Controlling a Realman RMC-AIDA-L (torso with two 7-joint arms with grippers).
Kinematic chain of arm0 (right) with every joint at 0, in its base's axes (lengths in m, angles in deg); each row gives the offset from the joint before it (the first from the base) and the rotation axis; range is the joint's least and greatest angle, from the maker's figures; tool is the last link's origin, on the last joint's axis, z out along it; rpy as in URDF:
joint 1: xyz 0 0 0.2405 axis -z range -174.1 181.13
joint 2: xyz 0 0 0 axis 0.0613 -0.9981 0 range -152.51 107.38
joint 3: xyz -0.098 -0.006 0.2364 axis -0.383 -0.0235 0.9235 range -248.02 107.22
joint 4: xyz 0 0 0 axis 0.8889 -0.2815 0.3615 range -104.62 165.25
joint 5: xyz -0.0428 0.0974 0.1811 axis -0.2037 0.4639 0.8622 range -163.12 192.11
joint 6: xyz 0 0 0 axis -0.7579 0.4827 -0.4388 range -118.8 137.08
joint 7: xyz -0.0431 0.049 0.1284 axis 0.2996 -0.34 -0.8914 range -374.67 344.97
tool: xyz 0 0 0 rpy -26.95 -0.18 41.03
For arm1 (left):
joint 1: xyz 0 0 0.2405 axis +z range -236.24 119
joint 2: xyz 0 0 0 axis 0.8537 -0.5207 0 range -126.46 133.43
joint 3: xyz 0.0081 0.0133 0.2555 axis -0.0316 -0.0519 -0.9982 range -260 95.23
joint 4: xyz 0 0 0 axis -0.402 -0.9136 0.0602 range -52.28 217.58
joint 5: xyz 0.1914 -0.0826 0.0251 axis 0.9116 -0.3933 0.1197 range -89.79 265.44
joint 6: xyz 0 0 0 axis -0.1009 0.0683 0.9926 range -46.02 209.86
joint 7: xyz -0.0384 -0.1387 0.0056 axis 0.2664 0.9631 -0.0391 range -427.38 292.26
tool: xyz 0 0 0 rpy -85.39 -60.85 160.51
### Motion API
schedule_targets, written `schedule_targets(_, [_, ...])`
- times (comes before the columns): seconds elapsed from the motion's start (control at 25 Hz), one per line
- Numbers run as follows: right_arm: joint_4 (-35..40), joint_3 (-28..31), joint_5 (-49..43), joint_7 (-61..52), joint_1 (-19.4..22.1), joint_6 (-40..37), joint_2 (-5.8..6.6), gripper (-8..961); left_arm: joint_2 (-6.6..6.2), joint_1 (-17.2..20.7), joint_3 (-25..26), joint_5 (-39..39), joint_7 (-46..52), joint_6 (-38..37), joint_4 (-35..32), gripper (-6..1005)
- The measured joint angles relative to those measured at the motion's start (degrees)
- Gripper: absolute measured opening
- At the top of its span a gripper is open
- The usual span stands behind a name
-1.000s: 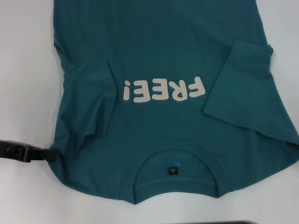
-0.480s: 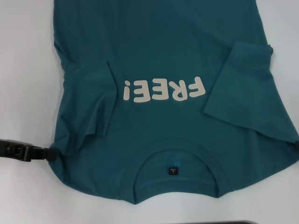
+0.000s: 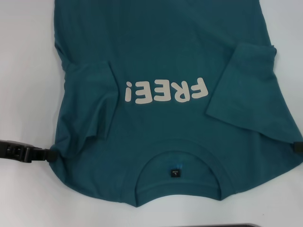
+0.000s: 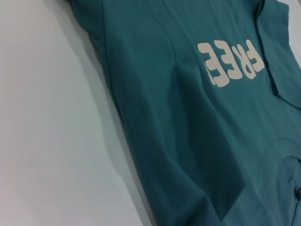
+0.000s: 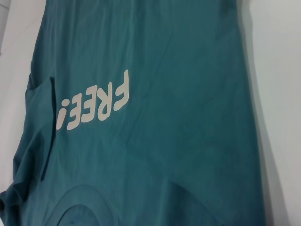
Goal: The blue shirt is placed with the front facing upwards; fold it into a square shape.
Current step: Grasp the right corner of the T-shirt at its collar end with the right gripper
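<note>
The blue shirt (image 3: 165, 56) lies front up on the white table, its white "FREE!" lettering (image 3: 165, 92) upside down to me and its collar (image 3: 179, 172) with the black label nearest me. Both sleeves are folded in over the chest. My left gripper (image 3: 53, 154) lies low on the table, its tip at the shirt's left shoulder edge. My right gripper (image 3: 297, 147) just shows at the picture's right edge, beside the shirt's right shoulder edge. The left wrist view shows the lettering (image 4: 230, 61) and the shirt's side edge; the right wrist view shows the lettering (image 5: 91, 101) and the chest.
White table (image 3: 23, 71) shows bare on both sides of the shirt and along the near edge. A dark strip (image 3: 236, 225) runs along the bottom edge of the head view.
The right gripper has come into view at the right edge beside the shirt's shoulder. The left gripper has stayed still at the left shoulder edge. The shirt lies as before.
</note>
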Motion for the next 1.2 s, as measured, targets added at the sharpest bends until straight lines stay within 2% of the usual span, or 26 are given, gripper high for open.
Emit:
schedule_targets(0.6, [0.02,-0.90,-0.95,-0.90,-0.72,0.15,0.14,809,-0.07,-0.10,0.00,0.00,-0.09,0.02,0.00,-2])
schedule_targets(0.68, [-0.22,-0.90,-2.24,-1.67,-1.12,0.17,0.14,596,-0.08,-0.15,0.00,0.00,-0.09,-0.02,0.00,-2])
schedule_targets(1.12, [-0.68,-0.74,-3.28,-2.77,-1.75,-0.58,-0.04,359,-0.09,-0.18,0.00,0.00,-0.09,-0.03,0.00,-2])
schedule_targets(1.2, [-0.68,-0.65,-3.31,-2.77,-1.74,-0.64,-0.01,287,-0.09,-0.18,0.00,0.00,-0.09,-0.01,0.00,-1])
